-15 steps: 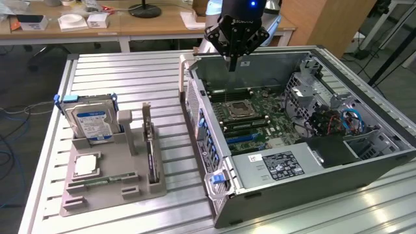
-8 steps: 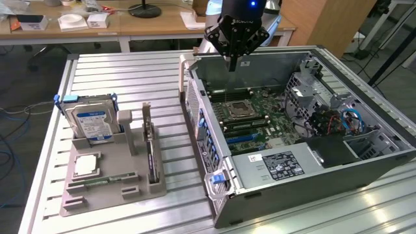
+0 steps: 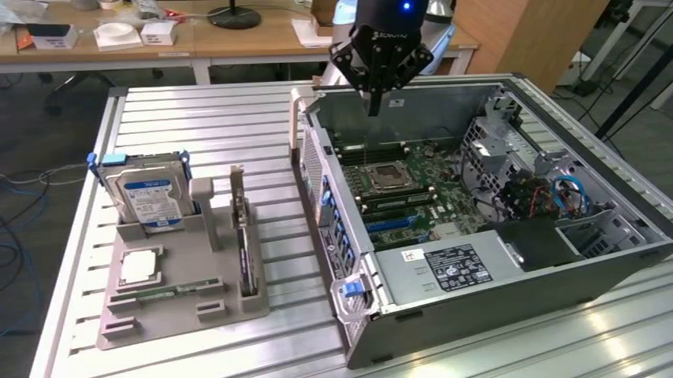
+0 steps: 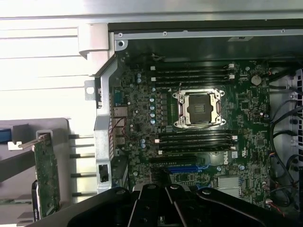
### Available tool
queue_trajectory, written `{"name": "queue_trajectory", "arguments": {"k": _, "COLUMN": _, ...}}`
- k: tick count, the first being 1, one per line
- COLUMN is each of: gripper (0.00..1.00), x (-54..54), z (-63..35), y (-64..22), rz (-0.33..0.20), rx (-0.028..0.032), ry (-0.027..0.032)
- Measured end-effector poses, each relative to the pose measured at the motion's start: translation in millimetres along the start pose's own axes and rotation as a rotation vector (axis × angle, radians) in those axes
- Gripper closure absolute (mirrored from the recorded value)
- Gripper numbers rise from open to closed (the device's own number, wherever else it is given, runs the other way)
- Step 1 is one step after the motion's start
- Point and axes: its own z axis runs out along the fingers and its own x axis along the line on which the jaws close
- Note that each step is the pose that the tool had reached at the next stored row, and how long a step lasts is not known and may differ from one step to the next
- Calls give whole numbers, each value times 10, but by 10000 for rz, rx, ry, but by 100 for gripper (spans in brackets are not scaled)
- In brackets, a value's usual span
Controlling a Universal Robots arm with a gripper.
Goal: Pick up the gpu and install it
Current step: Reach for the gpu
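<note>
The gpu [image 3: 245,236] is standing on its long edge in a slot of the grey holder [image 3: 169,319], which is sitting near the slatted table's [image 3: 210,118] front corner on the exterior view's left. Its long axis is running from the table's near edge toward the far edge. Its metal bracket is pointing up at the far end, and in the wrist view one face [image 4: 46,177] is showing green.

Sharing the holder with it, a memory stick [image 3: 169,293] and a processor chip [image 3: 140,266] are lying flat. A hard drive [image 3: 147,201] is standing upright behind them.

Beside the holder, toward the exterior view's right, the open computer case [image 3: 526,303] is lying on its side, exposing the motherboard [image 3: 421,185] and its empty processor socket [image 3: 381,177].

Farther back, the gripper [image 3: 373,109] is hanging over the inside of the open case. Its fingers are pressing together into a narrow point, gripping nothing and touching nothing.

The gpu is sitting well apart from it, nearer the front edge and off to the exterior view's left, with the case's side wall between them.
</note>
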Motion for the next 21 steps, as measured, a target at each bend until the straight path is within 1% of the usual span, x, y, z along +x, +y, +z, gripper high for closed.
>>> {"name": "queue_trajectory", "arguments": {"k": 5, "gripper": 89, "x": 94, "z": -3, "y": -28, "rz": -1, "rx": -2, "ry": -21}}
{"name": "queue_trajectory", "arguments": {"k": 11, "gripper": 89, "x": 181, "z": -7, "y": -59, "rz": -4, "rx": -3, "ry": -41}}
{"name": "queue_trajectory", "arguments": {"k": 16, "gripper": 89, "x": 269, "z": -10, "y": -83, "rz": -3, "rx": -4, "ry": -46}}
{"name": "queue_trajectory", "arguments": {"k": 20, "gripper": 89, "x": 270, "z": -10, "y": -84, "rz": -4, "rx": -12, "ry": -46}}
{"name": "queue_trajectory", "arguments": {"k": 21, "gripper": 89, "x": 271, "z": -10, "y": -84, "rz": -5, "rx": -13, "ry": -64}}
